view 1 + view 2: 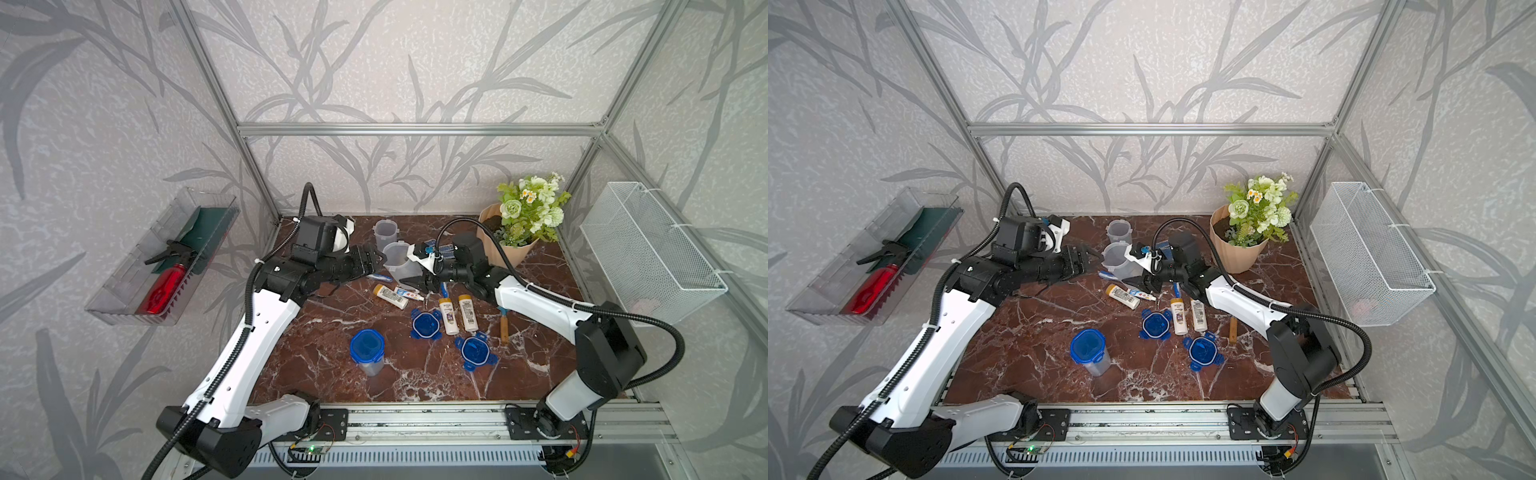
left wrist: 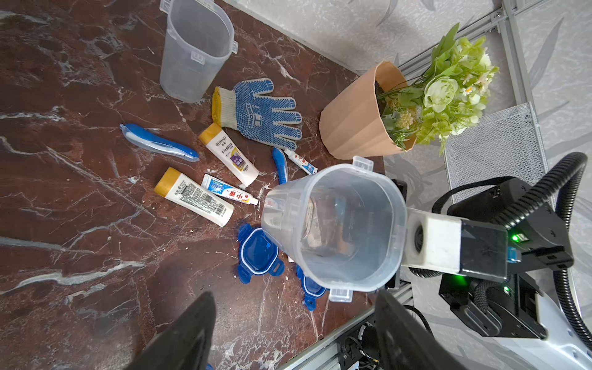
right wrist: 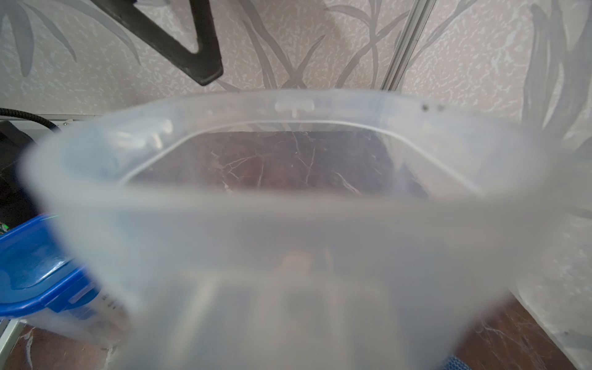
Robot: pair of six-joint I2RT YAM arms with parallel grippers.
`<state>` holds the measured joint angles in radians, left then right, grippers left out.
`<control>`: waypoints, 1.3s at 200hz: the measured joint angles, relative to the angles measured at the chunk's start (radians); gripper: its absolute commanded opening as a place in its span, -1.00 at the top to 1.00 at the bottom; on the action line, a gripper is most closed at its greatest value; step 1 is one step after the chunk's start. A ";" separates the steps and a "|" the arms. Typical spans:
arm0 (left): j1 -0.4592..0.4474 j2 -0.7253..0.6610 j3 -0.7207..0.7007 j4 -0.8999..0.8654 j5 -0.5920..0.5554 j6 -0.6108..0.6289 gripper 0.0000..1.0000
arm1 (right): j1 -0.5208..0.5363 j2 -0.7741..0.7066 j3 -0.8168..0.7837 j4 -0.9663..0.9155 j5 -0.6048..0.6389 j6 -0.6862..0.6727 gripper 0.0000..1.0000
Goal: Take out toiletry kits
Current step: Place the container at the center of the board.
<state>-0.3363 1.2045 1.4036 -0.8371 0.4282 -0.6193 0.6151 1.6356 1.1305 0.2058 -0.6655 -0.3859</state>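
Over the brown marble table, right tool holds a slippery clear plastic cup; left tool is open. Cup may slip.

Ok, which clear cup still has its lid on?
The blue-lidded cup standing alone near the front; the back cup and the tilted cup in the right gripper are lidless.
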 measured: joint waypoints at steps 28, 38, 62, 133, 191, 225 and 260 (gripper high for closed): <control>0.000 0.052 0.014 -0.027 -0.019 0.011 -0.55 | 0.000 0.006 0.000 0.028 -0.024 0.029 0.71; 0.000 0.083 0.024 -0.031 -0.026 0.017 -0.53 | 0.001 0.006 0.000 0.040 -0.029 0.035 0.71; 0.000 0.152 0.056 -0.030 -0.028 0.022 -0.42 | 0.011 0.003 -0.017 0.063 -0.036 0.041 0.71; -0.016 0.239 0.111 -0.097 -0.020 0.095 1.00 | 0.108 -0.029 -0.039 0.021 0.131 -0.034 -0.24; -0.021 0.320 0.288 -0.253 -0.193 0.094 1.00 | 0.137 -0.030 -0.189 0.319 0.288 0.011 -0.98; 0.060 0.377 0.393 -0.297 -0.380 0.083 1.00 | 0.127 -0.045 -0.272 0.410 0.383 0.077 -0.98; 0.211 0.488 0.447 -0.324 -0.441 0.055 1.00 | 0.081 -0.124 -0.352 0.436 0.441 0.143 -0.98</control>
<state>-0.1253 1.6920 1.8507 -1.1610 -0.0128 -0.5648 0.6960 1.5112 0.7780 0.6418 -0.2249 -0.2428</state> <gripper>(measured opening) 0.056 0.991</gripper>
